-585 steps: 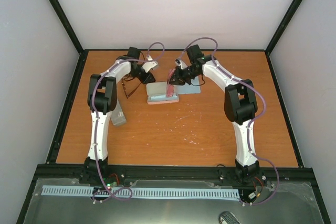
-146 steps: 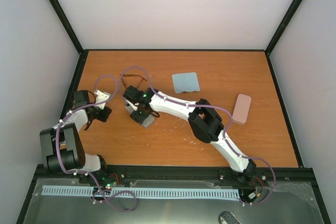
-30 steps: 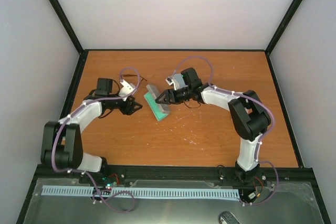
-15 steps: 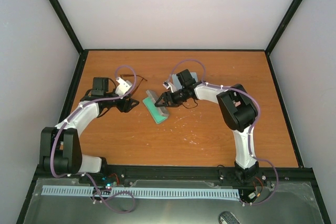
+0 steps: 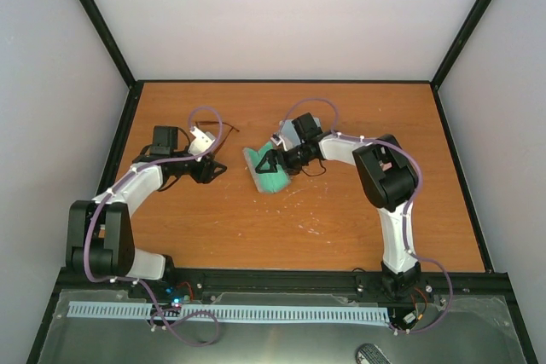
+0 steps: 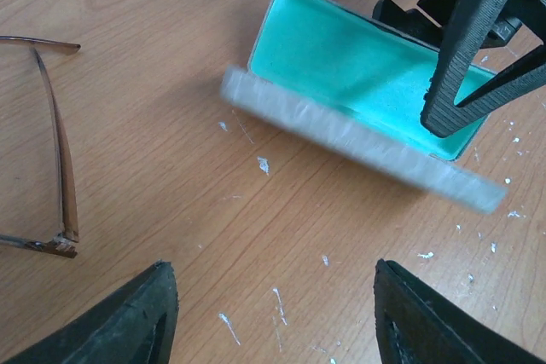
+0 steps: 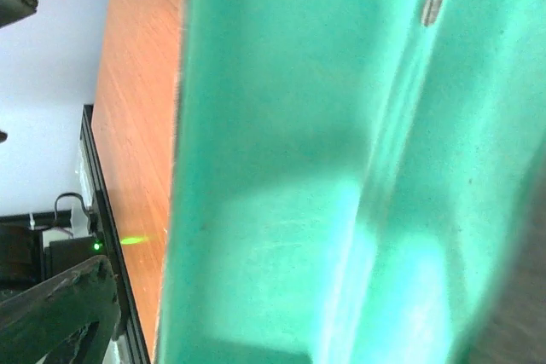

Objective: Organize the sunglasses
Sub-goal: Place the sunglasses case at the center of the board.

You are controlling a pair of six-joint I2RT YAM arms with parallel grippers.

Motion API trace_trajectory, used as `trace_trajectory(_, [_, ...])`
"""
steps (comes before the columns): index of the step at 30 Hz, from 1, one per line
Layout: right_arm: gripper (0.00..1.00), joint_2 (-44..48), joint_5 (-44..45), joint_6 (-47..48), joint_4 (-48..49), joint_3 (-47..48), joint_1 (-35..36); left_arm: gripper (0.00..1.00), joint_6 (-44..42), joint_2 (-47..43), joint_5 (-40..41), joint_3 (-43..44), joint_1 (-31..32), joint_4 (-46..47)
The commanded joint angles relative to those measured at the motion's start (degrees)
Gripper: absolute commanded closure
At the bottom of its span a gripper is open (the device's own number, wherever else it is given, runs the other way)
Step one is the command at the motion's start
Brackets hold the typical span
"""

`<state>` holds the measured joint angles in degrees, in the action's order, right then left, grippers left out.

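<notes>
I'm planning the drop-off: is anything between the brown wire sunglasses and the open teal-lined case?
Only bare wooden table lies between the brown wire sunglasses and the open grey case with teal lining. The right gripper, though, hangs over the case's teal interior and would likely block placement.

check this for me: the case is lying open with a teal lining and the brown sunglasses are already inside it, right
Not quite. The case is open and its lining is teal, but the brown sunglasses are not inside it. They lie on the table beside the case, apart from it. The left wrist view shows this.
</notes>
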<state>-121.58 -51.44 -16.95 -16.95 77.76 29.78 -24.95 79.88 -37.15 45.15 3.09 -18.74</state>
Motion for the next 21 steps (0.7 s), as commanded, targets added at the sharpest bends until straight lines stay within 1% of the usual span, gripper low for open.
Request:
trace_trajectory(1, [0.00, 1.2, 3.9, 1.2, -1.6, 0.0, -0.3, 0.38, 0.5, 0.5, -1.1, 0.5, -0.3, 1.4])
trace_trajectory(4, [0.00, 4.1, 7.5, 1.4, -2.7, -0.8, -0.2, 0.38, 0.5, 0.7, -1.2, 0.4, -0.3, 1.8])
trace_trajectory(6, [0.00, 7.5, 11.3, 1.7, -3.7, -1.8, -0.2, 0.39, 0.6, 1.1, -1.3, 0.6, -0.3, 2.1])
trace_trajectory(11, [0.00, 17.7, 25.8, 2.2, -6.6, -4.8, 0.2, 0.40, 0.6, 2.4, -2.1, 1.4, -0.3, 2.3])
trace_trajectory(12, [0.00, 19.4, 27.5, 2.2, -6.7, -5.4, 0.7, 0.40, 0.7, 2.5, -2.2, 1.5, -0.3, 2.5])
trace_trajectory(13, [0.03, 20.7, 28.7, 2.3, -6.6, -5.8, 1.4, 0.40, 0.7, 2.6, -2.3, 1.5, -0.3, 2.7])
trace_trajectory(14, [0.12, 21.3, 29.1, 2.1, -6.6, -6.0, 2.3, 0.40, 0.8, 2.6, -2.3, 1.6, -0.3, 2.8])
trace_trajectory(15, [0.31, 21.3, 29.7, 1.9, -6.8, -5.8, 3.2, 0.41, 0.8, 2.7, -2.4, 1.7, -0.3, 2.8])
trace_trajectory(16, [0.53, 20.8, 30.3, 1.7, -6.9, -5.5, 4.2, 0.41, 0.8, 2.7, -2.4, 1.8, -0.3, 3.0])
trace_trajectory(17, [0.70, 19.8, 30.7, 1.5, -6.9, -5.3, 5.3, 0.41, 0.9, 2.7, -2.4, 2.0, -0.3, 3.0])
trace_trajectory(19, [0.95, 17.0, 31.3, 0.5, -6.8, -4.5, 6.9, 0.41, 0.9, 2.8, -2.4, 2.3, -0.3, 3.1])
trace_trajectory(21, [0.97, 13.4, 31.7, -0.2, -6.4, -3.7, 8.6, 0.41, 1.0, 2.4, -2.3, 2.3, -0.3, 3.1])
